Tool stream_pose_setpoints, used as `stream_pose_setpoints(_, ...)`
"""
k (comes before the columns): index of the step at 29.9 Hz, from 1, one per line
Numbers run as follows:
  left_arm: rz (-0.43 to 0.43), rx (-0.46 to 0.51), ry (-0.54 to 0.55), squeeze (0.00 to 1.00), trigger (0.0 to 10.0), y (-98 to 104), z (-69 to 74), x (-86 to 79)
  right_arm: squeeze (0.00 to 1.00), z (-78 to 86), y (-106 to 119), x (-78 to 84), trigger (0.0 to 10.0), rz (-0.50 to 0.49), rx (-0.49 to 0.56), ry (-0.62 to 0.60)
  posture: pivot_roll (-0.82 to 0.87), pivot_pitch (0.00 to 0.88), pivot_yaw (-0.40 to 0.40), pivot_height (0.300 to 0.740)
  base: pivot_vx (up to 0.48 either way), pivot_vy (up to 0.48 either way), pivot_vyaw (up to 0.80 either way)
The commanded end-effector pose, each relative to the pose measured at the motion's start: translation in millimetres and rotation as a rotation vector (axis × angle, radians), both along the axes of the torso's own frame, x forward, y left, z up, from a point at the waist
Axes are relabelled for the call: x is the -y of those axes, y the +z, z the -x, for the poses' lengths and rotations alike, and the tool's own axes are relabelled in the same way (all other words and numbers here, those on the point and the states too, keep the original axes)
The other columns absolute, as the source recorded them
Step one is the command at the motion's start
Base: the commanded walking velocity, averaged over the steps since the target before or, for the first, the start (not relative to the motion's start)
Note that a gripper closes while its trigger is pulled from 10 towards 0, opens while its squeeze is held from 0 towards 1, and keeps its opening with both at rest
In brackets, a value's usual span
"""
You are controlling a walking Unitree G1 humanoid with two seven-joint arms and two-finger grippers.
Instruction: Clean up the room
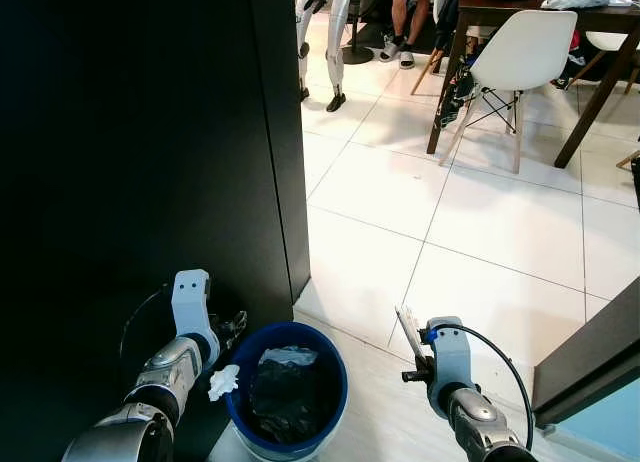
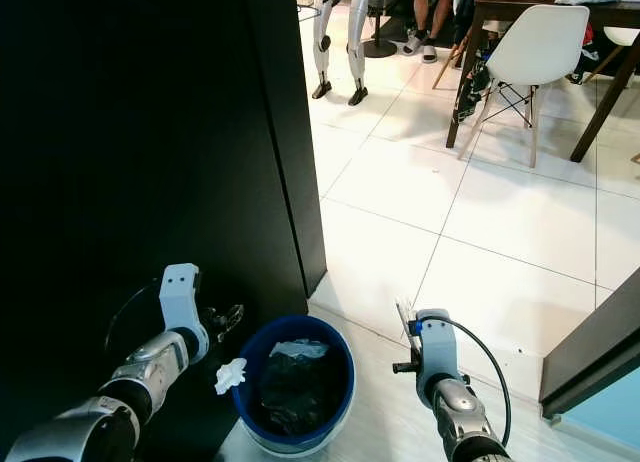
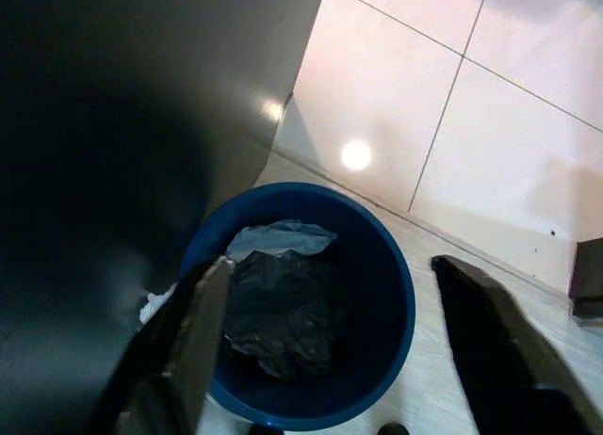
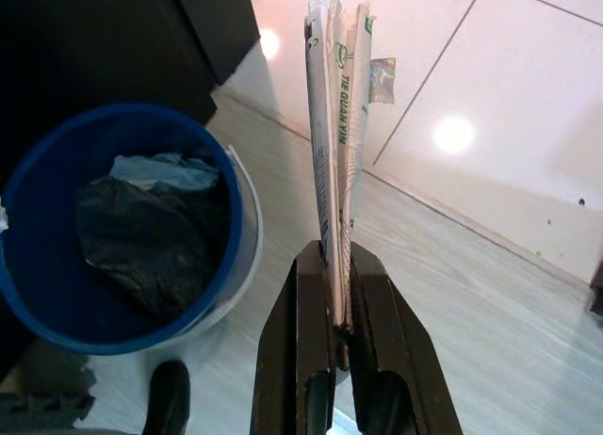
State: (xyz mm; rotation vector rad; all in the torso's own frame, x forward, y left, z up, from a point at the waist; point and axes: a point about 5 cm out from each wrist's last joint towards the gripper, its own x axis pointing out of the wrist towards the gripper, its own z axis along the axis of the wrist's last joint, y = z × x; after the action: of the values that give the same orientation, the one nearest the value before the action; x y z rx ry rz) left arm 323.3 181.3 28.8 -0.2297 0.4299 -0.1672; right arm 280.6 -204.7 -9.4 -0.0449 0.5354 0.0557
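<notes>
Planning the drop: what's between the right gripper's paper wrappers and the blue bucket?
Just bare pale floor between the wrappers in the right gripper and the blue bucket, per the right wrist view.

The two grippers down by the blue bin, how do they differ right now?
The right gripper is shut on a flat paper packet, held off to the side of the blue bin; the left gripper is open and holds nothing. The left gripper hovers over the bin's rim near a crumpled white tissue. Both have long black fingers and are low, near the bin.
</notes>
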Motion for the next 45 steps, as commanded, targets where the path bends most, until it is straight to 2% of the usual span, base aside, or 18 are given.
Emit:
stream_pose_setpoints(1,0.009,-0.043,0.021,1.0,10.0,-10.5,10.0,-8.2,0.0,0.1,-0.7,-5.1,10.0,-0.018,0.006,0.004,-0.06,0.154,0.097,0.74,0.0,0.0,0.0)
stream_pose_setpoints(5,0.003,-0.032,0.022,1.0,10.0,-10.8,10.9,-9.4,0.0,-3.1,1.8,-10.9,10.0,-0.025,0.022,0.031,-0.06,0.153,0.1,0.74,0.0,0.0,0.0)
stream_pose_setpoints(10,0.062,-0.007,0.008,1.0,10.0,-10.0,10.8,-3.4,0.0,-5.1,1.0,-31.1,10.0,0.002,0.01,0.151,-0.05,0.154,0.099,0.74,0.0,0.0,0.0)
stream_pose_setpoints(11,0.09,0.002,-0.013,0.0,10.0,-10.1,11.2,1.2,0.0,-4.0,-2.1,-39.6,10.0,0.03,-0.026,0.207,-0.04,0.155,0.098,0.74,0.0,0.0,0.51)
stream_pose_setpoints(15,0.117,0.009,-0.035,0.0,10.0,-10.1,11.7,4.9,0.0,-3.1,-4.5,-46.9,10.0,0.05,-0.057,0.256,-0.04,0.154,0.095,0.74,0.0,0.0,0.66)
stream_pose_setpoints(19,0.146,0.023,-0.087,0.0,10.0,-10.7,13.4,11.8,0.0,-3.4,-6.1,-62.3,10.0,0.065,-0.099,0.345,-0.02,0.151,0.091,0.74,0.0,0.0,0.8)
stream_pose_setpoints(20,0.146,0.023,-0.087,0.0,10.0,-10.7,13.4,11.8,0.0,-3.4,-6.1,-62.3,10.0,0.065,-0.099,0.345,-0.02,0.151,0.091,0.74,0.0,0.0,0.8)
stream_pose_setpoints(21,0.091,0.007,-0.104,0.0,10.0,-14.3,16.3,11.9,0.0,-4.3,-5.9,-67.0,10.0,0.07,-0.111,0.365,0.0,0.146,0.091,0.74,0.0,0.0,0.8)
stream_pose_setpoints(22,0.091,0.007,-0.104,0.0,10.0,-14.3,16.3,11.9,0.0,-4.3,-5.9,-67.0,10.0,0.07,-0.111,0.365,0.0,0.146,0.091,0.74,0.0,0.0,0.8)
stream_pose_setpoints(23,0.046,-0.044,-0.108,0.0,10.0,-28.2,29.4,10.4,0.0,-7.9,-3.4,-79.4,10.0,0.073,-0.125,0.405,0.01,0.138,0.086,0.74,0.0,0.0,0.8)
stream_pose_setpoints(24,0.038,-0.065,-0.105,0.0,10.0,-33.8,35.3,9.0,0.0,-9.8,-1.8,-83.9,10.0,0.078,-0.126,0.419,0.02,0.137,0.083,0.74,0.0,0.0,0.8)
stream_pose_setpoints(26,0.04,-0.076,-0.102,0.0,10.0,-36.8,38.5,8.1,0.0,-11.0,-0.7,-86.3,10.0,0.084,-0.126,0.428,0.02,0.137,0.083,0.74,0.0,0.0,0.8)
stream_pose_setpoints(27,0.04,-0.076,-0.102,0.0,10.0,-36.8,38.5,8.1,0.0,-11.0,-0.7,-86.3,10.0,0.084,-0.126,0.428,0.02,0.137,0.083,0.74,0.0,0.0,0.8)
stream_pose_setpoints(31,0.031,-0.134,-0.081,0.0,10.0,-49.7,53.1,3.1,0.0,-19.3,6.6,-93.6,10.0,0.121,-0.116,0.438,0.04,0.126,0.065,0.74,0.0,0.0,0.8)
stream_pose_setpoints(32,0.038,-0.158,-0.067,0.0,10.0,-55.0,59.4,1.5,0.0,-24.7,11.0,-94.9,10.0,0.158,-0.111,0.429,0.05,0.124,0.061,0.74,0.0,0.0,0.8)
stream_pose_setpoints(35,0.046,-0.167,-0.059,0.0,10.0,-57.5,62.5,1.1,0.0,-30.5,16.1,-93.3,10.0,0.192,-0.092,0.395,0.05,0.127,0.06,0.74,0.0,0.0,0.8)
stream_pose_setpoints(40,0.065,-0.165,-0.058,0.0,10.0,-59.6,65.9,2.5,0.0,-41.1,27.0,-95.1,10.0,0.247,-0.052,0.364,0.05,0.133,0.067,0.74,0.0,0.0,0.0)
stream_pose_setpoints(45,0.067,-0.153,-0.075,0.0,10.0,-57.7,63.7,4.8,0.0,-46.7,33.7,-100.1,10.0,0.235,-0.026,0.333,0.06,0.139,0.071,0.74,0.0,0.0,0.0)
